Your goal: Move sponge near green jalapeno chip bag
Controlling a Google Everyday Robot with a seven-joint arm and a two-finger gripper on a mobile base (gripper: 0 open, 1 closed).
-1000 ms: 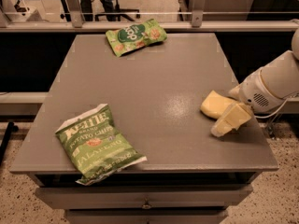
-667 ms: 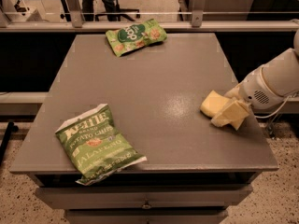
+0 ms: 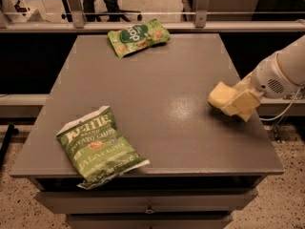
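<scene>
The pale yellow sponge (image 3: 220, 94) is at the right side of the grey table (image 3: 157, 89), near its right edge. My gripper (image 3: 239, 104) reaches in from the right on a white arm (image 3: 281, 73); its cream fingers (image 3: 245, 101) are closed on the sponge's right end, and the sponge sits tilted, just off the tabletop. The green jalapeno chip bag (image 3: 97, 146), with white Kettle lettering, lies flat at the table's front left corner, far from the sponge and gripper.
A smaller green bag with a dark round logo (image 3: 138, 36) lies at the back of the table. A railing (image 3: 143, 14) runs behind the table. Drawers (image 3: 147, 202) sit below the front edge. A cable (image 3: 286, 113) hangs by the arm.
My gripper closed on the sponge and rose slightly. The sponge has shifted slightly up and tilted. Both bags have not moved.
</scene>
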